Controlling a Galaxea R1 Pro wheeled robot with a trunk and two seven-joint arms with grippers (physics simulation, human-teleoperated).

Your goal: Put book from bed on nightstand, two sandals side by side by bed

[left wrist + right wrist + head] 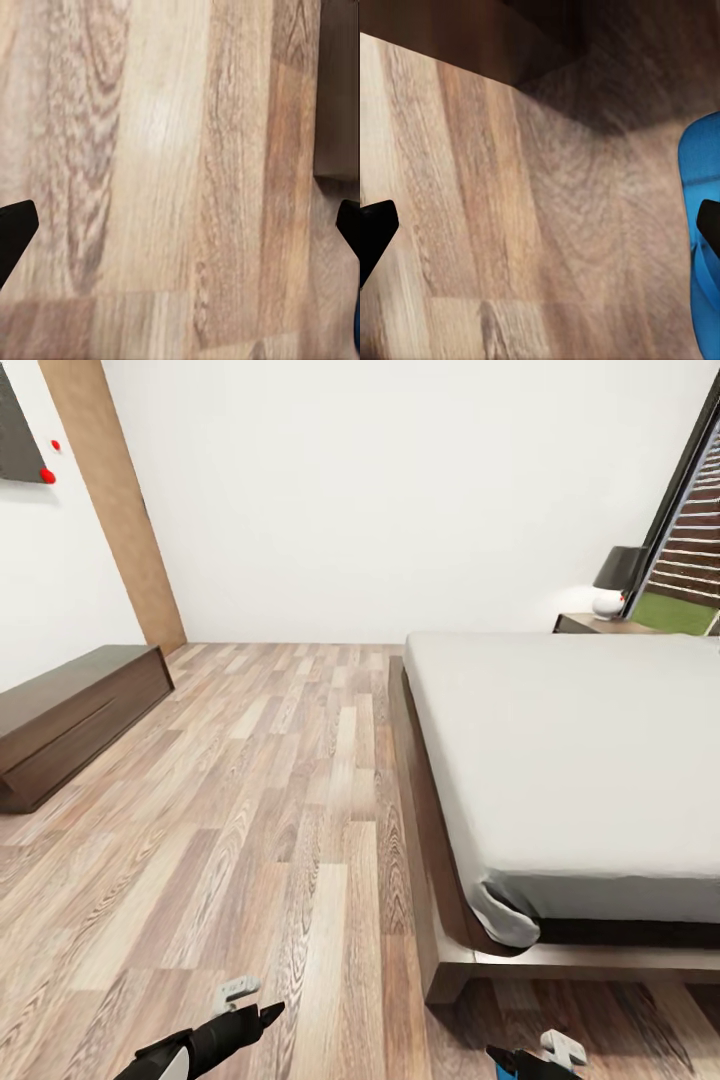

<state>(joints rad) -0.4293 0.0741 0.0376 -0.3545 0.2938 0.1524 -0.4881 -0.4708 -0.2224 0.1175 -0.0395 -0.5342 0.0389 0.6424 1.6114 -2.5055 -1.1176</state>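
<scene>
Right gripper (pixel 540 225): spread open, empty, held above floor (pixel 510 225).
Sandal (pixel 701 225): seen beside one fingertip, long axis along it.
Nearer arm: right, judged.
Left gripper (pixel 180 225): open, empty.

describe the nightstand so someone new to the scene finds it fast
Start at the big grey bed on the right and follow it to the far wall beside the window. The nightstand sits at that corner, a small brown stand carrying a black-shaded lamp. Unlike the long low cabinet on the left, it's small and touches the bed's head end.

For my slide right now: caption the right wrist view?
Open jaws above the floor, a sandal beside the bed.
</scene>
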